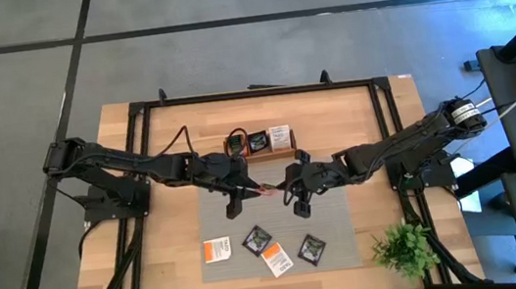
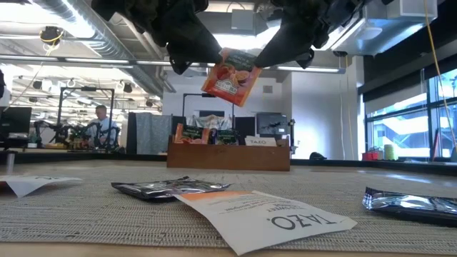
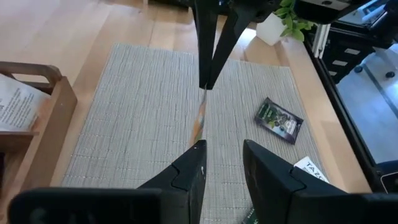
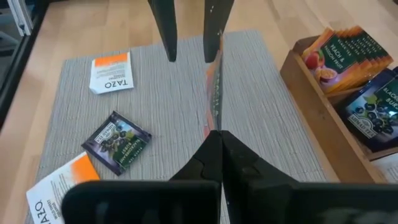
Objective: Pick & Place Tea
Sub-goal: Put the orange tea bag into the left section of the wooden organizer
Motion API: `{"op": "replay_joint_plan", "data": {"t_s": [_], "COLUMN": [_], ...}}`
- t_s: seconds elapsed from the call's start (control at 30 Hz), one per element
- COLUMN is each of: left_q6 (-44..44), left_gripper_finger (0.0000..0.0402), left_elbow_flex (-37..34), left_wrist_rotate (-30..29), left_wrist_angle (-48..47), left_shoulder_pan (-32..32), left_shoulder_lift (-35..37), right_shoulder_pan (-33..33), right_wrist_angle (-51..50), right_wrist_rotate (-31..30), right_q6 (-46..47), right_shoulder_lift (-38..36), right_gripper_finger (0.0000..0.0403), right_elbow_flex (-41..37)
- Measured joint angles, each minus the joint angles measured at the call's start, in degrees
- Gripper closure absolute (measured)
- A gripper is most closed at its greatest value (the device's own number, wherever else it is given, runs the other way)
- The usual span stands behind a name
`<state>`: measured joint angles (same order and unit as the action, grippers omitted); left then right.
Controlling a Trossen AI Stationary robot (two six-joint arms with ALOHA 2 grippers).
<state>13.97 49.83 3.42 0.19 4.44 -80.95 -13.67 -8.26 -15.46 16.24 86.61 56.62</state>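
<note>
- Two hands meet over the middle of the mat (image 1: 278, 223), with one orange sachet (image 2: 231, 76) hanging in the air between them, well above the surface (image 1: 169, 264).
- Left hand (image 3: 217, 163): its fingers stand apart, with the sachet's edge just ahead of their tips; I cannot see either finger pressing on the packet.
- Right hand (image 4: 219, 142): its fingers are pressed together on the near edge of the sachet, so this hand carries it.
- This looks like a transfer from one hand to the other. To do it well, the left hand should line its gap up with the thin edge, slide on squarely, and close before the right hand lets go; a flat foil packet is likely to twist or slip if pinched at a corner.
- Below the hands, four more sachets lie flat on the mat: a white one with orange print (image 1: 216, 250), a dark one (image 1: 257, 239), another white and orange one (image 1: 275, 258), and a second dark one (image 1: 310, 249).
- Beyond the hands stands the wooden tray (image 1: 260, 143), already holding upright packets.
- Off to the right hand's side, at the surface's near corner, sits a small green plant (image 1: 406, 248).
- Surface: pale wood framed by a black rail.
- Room: an open office with desks, screens and ceiling lights; a person (image 2: 103, 123) sits far back.
</note>
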Motion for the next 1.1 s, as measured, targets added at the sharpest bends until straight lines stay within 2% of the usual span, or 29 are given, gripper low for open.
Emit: {"op": "replay_joint_plan", "data": {"t_s": [0.2,0.53,0.73,0.93,1.1], "left_q6": [-1.0,-12.7,-11.9,-11.0,-8.8], "left_gripper_finger": [0.0300,0.0300,0.0300,0.0300,0.0300], "left_elbow_flex": [0.0,0.1,0.1,0.1,0.1], "left_wrist_rotate": [1.0,1.0,-2.0,1.9,0.6], "left_wrist_angle": [0.0,-0.8,0.0,0.2,1.5], "left_shoulder_pan": [0.0,0.0,0.0,0.0,0.4], "left_shoulder_lift": [0.0,0.0,0.1,0.1,0.1], "right_shoulder_pan": [0.0,-1.3,-1.7,-1.6,-1.6], "right_wrist_angle": [-0.1,-0.7,-3.0,-2.2,-0.1], "right_wrist_rotate": [0.1,1.6,1.3,-2.9,-2.6], "right_q6": [0.0,0.2,1.6,1.4,-0.1], "right_shoulder_lift": [0.0,0.0,0.0,0.0,0.0], "right_gripper_finger": [0.0402,0.0402,0.0402,0.0402,0.0402], "right_elbow_flex": [0.0,0.0,0.0,0.0,0.0]}}
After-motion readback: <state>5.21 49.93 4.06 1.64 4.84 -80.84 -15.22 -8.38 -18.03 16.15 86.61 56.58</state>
